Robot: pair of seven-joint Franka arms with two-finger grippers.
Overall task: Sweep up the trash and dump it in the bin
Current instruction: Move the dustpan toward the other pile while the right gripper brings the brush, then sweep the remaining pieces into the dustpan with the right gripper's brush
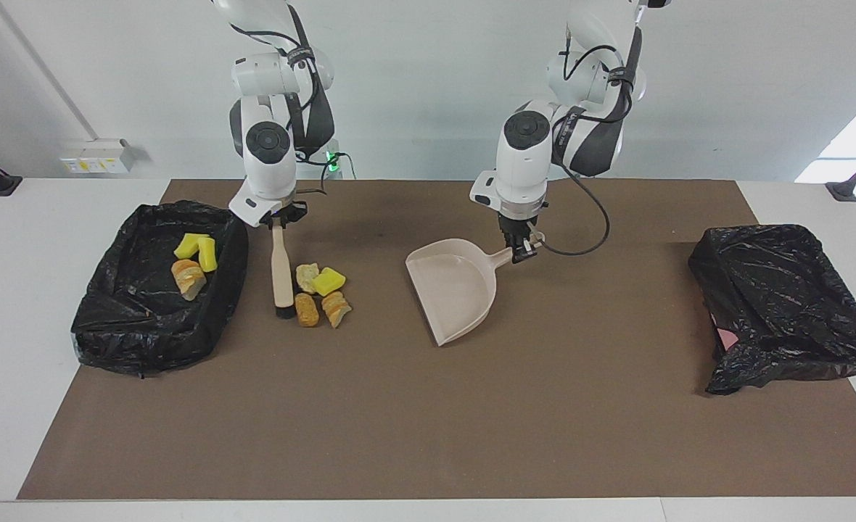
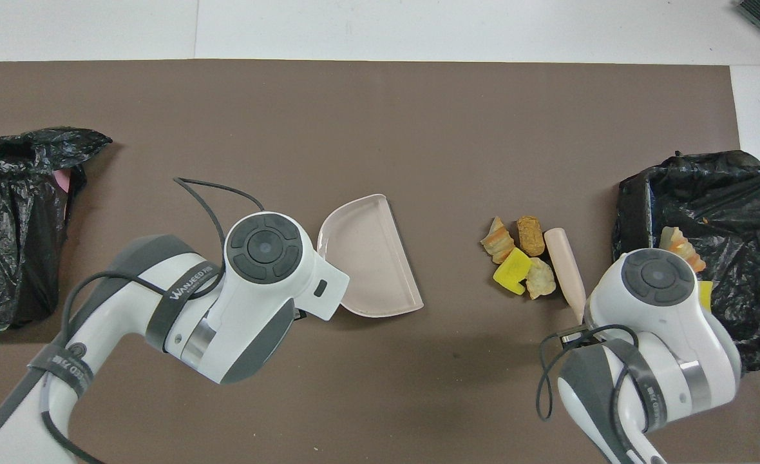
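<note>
**While sweeping, keep bristles low and the pan's lip flat**

While picturing the facing view, start left of centre: four loose scraps of trash (image 1: 321,293) bunched on the brown mat (image 1: 399,435), one a yellow spongy wedge, three tan and bread-like. Just beside them on the frame's left, a pale brush (image 1: 281,268), handle angled down from above, dark bristles at the mat. Handle top pinched in the closed fingers of the right gripper (image 1: 277,216). Further left, a black-lined bin (image 1: 109,326), already holding more yellow and tan scraps.

At centre frame, well apart from the cluster, a beige dustpan (image 1: 453,290), straight open lip turned toward the scraps. Handle clamped in the shut fingers of the left gripper (image 1: 519,246). Lip's contact with the mat: impossible to tell. At far right, a second crumpled black bag (image 1: 783,304), not in play.

Probable step in hand: brushing the four scraps across into the pan. To do it well:

- Bring the pan close to the cluster first, then press the lip flat on the mat to stop scraps slipping underneath.
- Keep the bristles on the mat and wide enough to catch the whole bunch.
- Sweep in one slow stroke toward frame right, aimed at the lip's middle.
- Expect the light sponge wedge to bounce and the rounded tan lump to roll sideways; go gently.
- Hold the pan steady against the push.
- Lift level only with all four pieces deep inside.
</note>
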